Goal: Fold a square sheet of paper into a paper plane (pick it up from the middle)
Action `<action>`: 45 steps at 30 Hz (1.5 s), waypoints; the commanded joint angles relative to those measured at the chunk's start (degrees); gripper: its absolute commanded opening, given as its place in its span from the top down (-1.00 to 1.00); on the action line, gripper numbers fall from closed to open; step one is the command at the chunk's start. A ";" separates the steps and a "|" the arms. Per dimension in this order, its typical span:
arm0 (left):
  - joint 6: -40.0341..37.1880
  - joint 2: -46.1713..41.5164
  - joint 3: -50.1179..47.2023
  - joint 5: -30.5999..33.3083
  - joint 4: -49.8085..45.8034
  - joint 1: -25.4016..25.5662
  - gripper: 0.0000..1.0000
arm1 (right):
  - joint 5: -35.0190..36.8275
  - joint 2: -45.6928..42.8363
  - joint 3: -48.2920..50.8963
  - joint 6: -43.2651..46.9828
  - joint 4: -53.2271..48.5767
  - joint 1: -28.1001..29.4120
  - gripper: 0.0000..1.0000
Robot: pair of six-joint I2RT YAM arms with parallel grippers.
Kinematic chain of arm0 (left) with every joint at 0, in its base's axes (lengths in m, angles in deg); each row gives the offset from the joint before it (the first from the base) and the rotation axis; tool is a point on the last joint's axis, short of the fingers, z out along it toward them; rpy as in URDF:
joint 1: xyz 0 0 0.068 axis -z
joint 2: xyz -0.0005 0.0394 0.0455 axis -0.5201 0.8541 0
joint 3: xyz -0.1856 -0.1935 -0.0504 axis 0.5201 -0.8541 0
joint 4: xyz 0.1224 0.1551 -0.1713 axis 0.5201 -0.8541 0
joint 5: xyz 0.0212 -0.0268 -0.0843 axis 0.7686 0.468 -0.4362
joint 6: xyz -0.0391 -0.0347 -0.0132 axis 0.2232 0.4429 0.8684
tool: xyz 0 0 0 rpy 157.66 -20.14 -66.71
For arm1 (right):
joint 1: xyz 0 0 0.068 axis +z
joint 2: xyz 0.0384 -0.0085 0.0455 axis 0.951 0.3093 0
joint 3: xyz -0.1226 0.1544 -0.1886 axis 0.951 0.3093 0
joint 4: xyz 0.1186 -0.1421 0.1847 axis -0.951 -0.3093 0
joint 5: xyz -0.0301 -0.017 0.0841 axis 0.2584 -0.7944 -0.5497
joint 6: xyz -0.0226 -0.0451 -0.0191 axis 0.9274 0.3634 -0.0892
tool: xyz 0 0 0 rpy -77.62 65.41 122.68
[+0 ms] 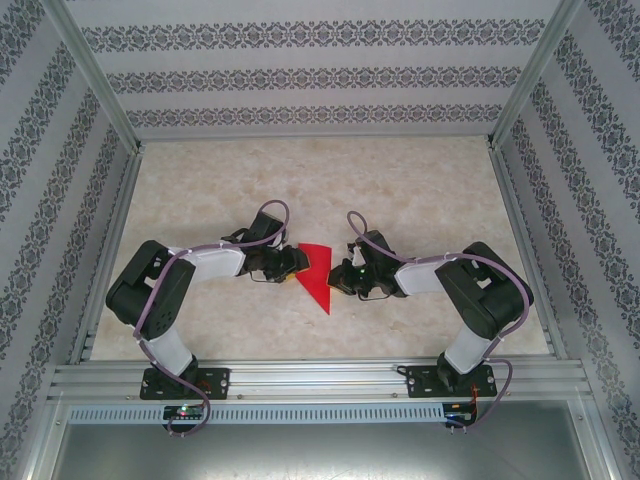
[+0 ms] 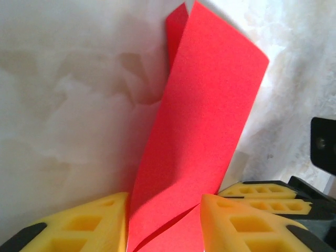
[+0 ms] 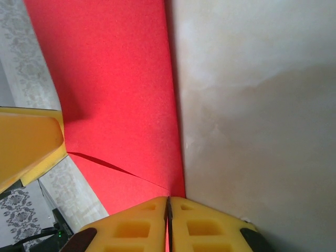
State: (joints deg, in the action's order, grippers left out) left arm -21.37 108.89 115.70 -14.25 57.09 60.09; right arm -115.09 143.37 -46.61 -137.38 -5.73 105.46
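Observation:
The red paper (image 1: pixel 318 275) is folded into a long triangle pointing toward the near edge and sits between my two grippers at mid-table. In the left wrist view the red paper (image 2: pixel 205 115) rises as a bent flap between the spread yellow fingers of my left gripper (image 2: pixel 164 198), which is open around it. My right gripper (image 3: pixel 169 200) is shut on the edge of the red paper (image 3: pixel 115 94), with a red sliver showing between its pressed fingers. From above, the left gripper (image 1: pixel 293 262) and right gripper (image 1: pixel 338 278) flank the paper closely.
The marbled table (image 1: pixel 420 190) is walled by patterned panels and a metal frame (image 1: pixel 300 380) along the near edge. The right gripper's yellow fingers (image 2: pixel 273 191) sit close beside the left one, and a left finger (image 3: pixel 26 147) shows in the right wrist view.

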 commanded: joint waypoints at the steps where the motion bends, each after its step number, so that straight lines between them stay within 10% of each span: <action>1: 0.95 -0.10 0.67 -0.29 2.53 -0.25 0.24 | 6.40 6.04 1.54 1.96 -2.85 0.54 0.78; 30: -4.36 7.12 8.26 -13.74 1.45 -4.32 0.27 | 7.00 5.60 -0.97 7.42 -9.06 -0.62 0.76; 45: -7.37 5.46 7.98 -10.17 -4.60 -4.36 0.65 | 6.46 3.78 -1.68 8.41 -10.07 -2.14 0.74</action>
State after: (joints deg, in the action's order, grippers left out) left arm -27.09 116.58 124.38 -26.05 54.99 56.33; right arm -117.41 143.75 -49.10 -131.98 -10.60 104.32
